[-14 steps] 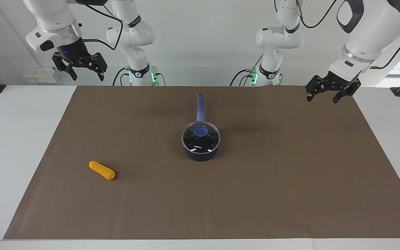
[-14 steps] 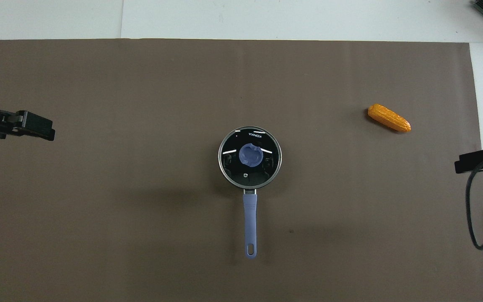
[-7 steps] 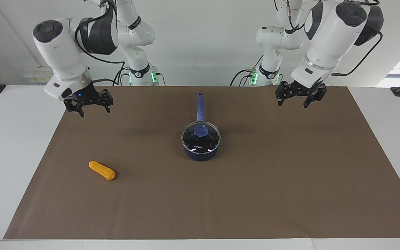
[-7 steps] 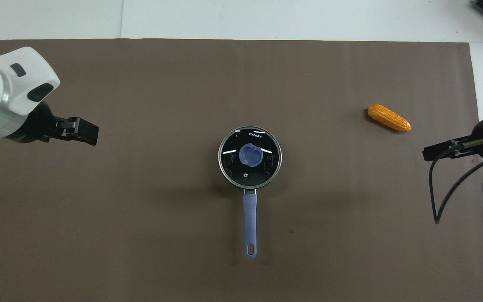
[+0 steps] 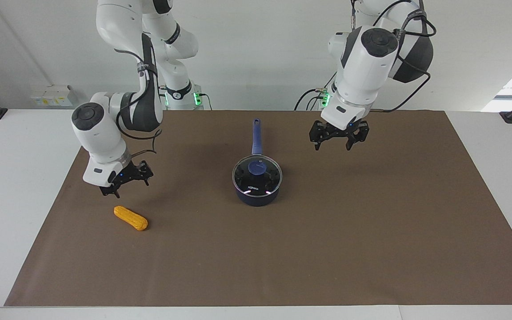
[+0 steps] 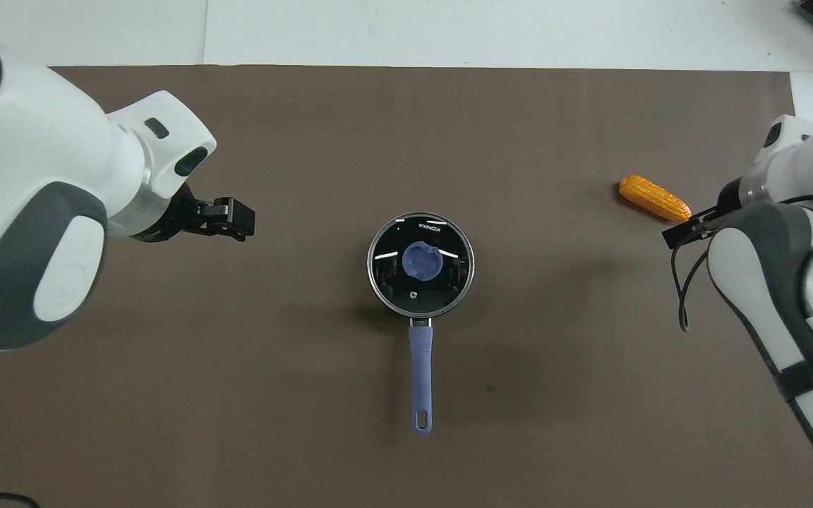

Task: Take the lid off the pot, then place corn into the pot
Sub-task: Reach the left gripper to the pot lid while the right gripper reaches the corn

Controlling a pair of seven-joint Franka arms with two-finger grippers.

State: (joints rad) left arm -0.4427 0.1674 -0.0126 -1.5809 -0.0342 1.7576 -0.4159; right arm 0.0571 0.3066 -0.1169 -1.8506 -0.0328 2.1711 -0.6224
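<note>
**Q:** Pincer positions: where are the two, and what step is in hand?

**A:** Left pincer (image 5: 338, 138) hangs in the air over the brown mat (image 5: 371, 231), beside the small dark navy-blue saucepan (image 5: 257, 196), fingers parted and holding nothing. Right pincer (image 5: 125, 181) hangs low, just above the stubby orange-yellow corn cob (image 5: 130, 218), fingers likewise parted and empty. By my reading, the approach stage: neither lid nor corn is yet touched.

**Q:** What does the next move call for?

**A:** Probably the left pincer centring over the blue knob (image 5: 257, 167), descending, and closing on it for a straight lift; the knob is small, so alignment matters.

**Q:** And the container?

**A:** The round clear glass lid (image 5: 257, 177) with its thin metal rim sits on the saucepan, mid-tabletop, handle toward the robots. Through the glass only a dark interior shows. The corn lies toward the right arm's end, well apart from the saucepan.
</note>
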